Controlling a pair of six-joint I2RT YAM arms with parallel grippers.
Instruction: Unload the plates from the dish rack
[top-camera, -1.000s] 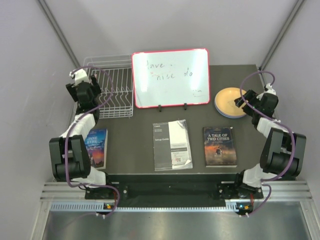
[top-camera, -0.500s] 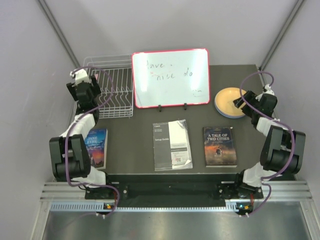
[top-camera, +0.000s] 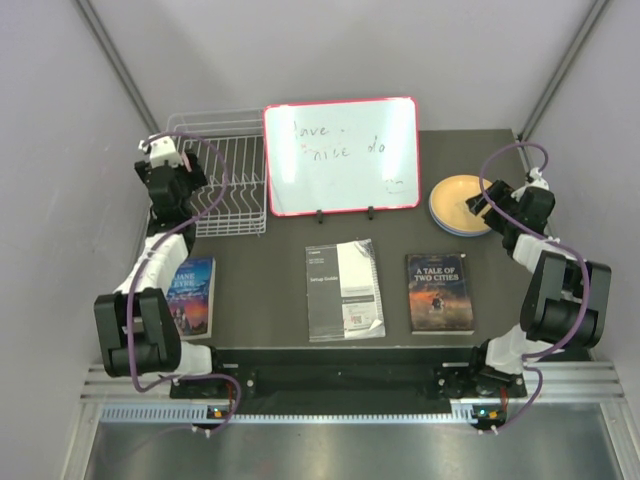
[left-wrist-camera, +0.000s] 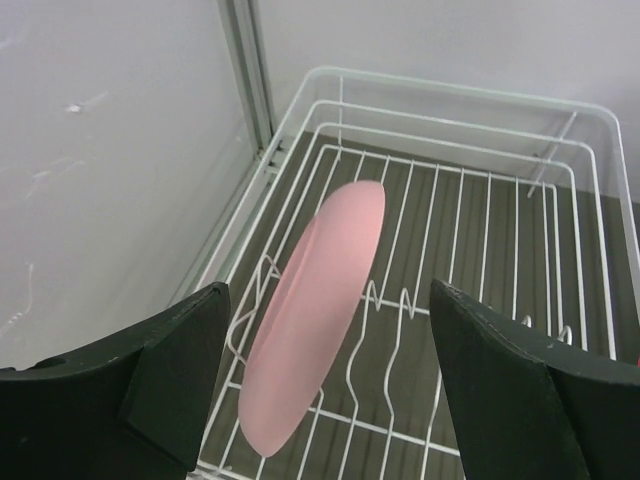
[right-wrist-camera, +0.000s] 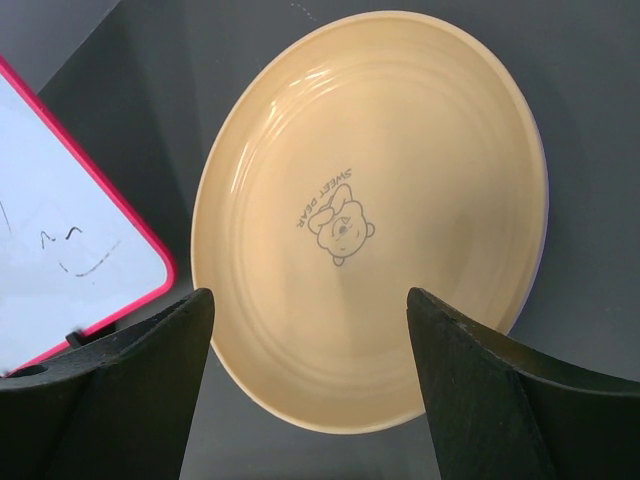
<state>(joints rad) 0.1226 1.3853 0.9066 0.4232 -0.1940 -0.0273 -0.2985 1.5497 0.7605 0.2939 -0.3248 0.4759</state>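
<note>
Left end effector (left-wrist-camera: 327, 292) wide open, facing upright pink plate (left-wrist-camera: 310, 330).

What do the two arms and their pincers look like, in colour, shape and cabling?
Both the left arm and the right arm are built of black blocky joint housings and white links, and a purple cable loops along each. The left pincer and the right pincer each have two broad, matte black, wedge-shaped fingers.
</note>
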